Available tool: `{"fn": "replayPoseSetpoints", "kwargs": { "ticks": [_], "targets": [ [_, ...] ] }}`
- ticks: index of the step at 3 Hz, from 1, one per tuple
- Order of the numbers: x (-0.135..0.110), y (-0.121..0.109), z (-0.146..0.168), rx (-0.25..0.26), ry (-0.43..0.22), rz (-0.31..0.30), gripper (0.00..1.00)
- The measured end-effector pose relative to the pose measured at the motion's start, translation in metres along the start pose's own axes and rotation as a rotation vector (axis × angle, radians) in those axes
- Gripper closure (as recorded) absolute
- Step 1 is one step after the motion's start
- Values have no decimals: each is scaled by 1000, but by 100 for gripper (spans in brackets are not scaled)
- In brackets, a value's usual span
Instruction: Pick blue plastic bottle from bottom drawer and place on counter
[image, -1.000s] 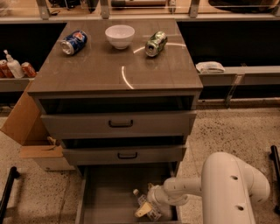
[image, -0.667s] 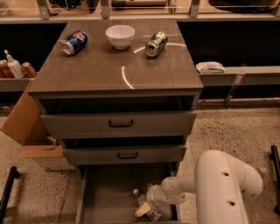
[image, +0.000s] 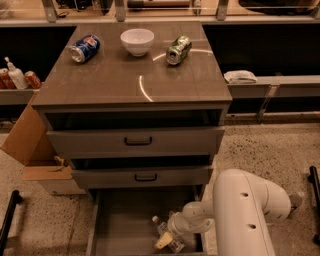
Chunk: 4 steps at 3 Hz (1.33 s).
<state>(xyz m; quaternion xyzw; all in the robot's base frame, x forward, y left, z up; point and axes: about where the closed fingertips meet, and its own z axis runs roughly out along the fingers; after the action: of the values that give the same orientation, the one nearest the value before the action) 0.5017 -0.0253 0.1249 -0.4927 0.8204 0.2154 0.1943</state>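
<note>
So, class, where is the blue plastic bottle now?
Low in the camera view, the blue plastic bottle lies in the open bottom drawer, right of centre, at the gripper.

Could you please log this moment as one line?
phase: reach; gripper: in bottom drawer, by blue plastic bottle; counter: no bottle yet

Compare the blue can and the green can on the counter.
The blue can is blue with red, the green can green and silvery. The blue can lies left of the white bowl, the green can right of it. Both lie on their sides on the counter. The gripper is down in the bottom drawer by the blue plastic bottle.
</note>
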Motion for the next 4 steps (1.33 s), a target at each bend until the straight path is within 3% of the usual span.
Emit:
{"fn": "replayPoseSetpoints", "kwargs": {
  "ticks": [1, 3, 4],
  "targets": [
    [7, 4, 4, -6, 16, -1, 16],
    [7, 9, -4, 1, 5, -10, 61],
    [1, 14, -15, -2, -32, -36, 86]
  ]
}}
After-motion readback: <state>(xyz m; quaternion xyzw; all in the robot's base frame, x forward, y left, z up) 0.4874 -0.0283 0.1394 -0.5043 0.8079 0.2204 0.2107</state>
